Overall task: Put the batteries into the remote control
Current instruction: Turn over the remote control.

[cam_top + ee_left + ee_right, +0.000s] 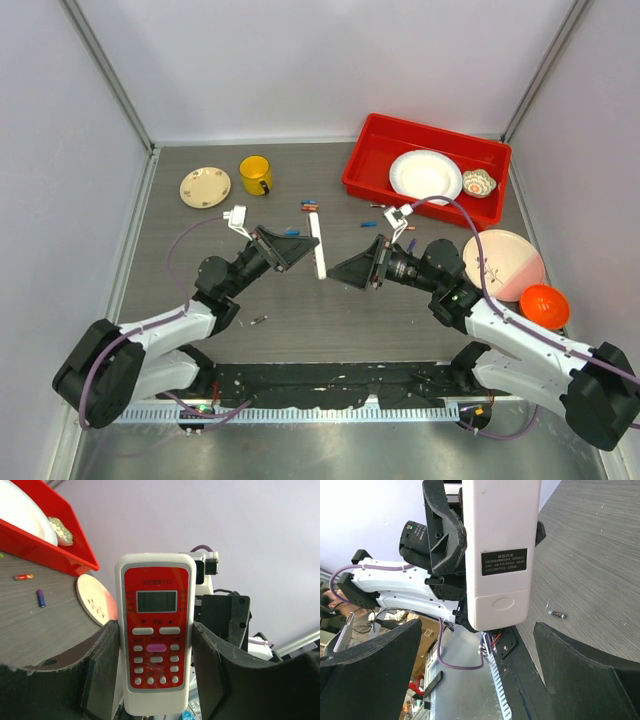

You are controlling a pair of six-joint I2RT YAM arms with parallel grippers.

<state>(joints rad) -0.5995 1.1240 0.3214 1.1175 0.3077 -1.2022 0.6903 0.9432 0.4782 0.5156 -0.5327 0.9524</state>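
White back of the remote control (500, 555) faces my right hand (345, 268), whose fingers stand wide apart, holding nothing. My left hand (295, 247) is clamped on the remote's sides at frame centre. The batteries (310, 206) lie loose on the desk (200, 290) just above it, another battery (258, 320) lower left. Red tray (365, 165), pink plate (503, 262) and orange bowl (545, 305) crowd the right side.

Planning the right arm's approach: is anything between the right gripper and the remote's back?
Nothing visible. The open right gripper faces the white back of the remote directly, while the left gripper holds the remote by its sides. The battery cover is on, though, so it stands between any battery and the compartment.
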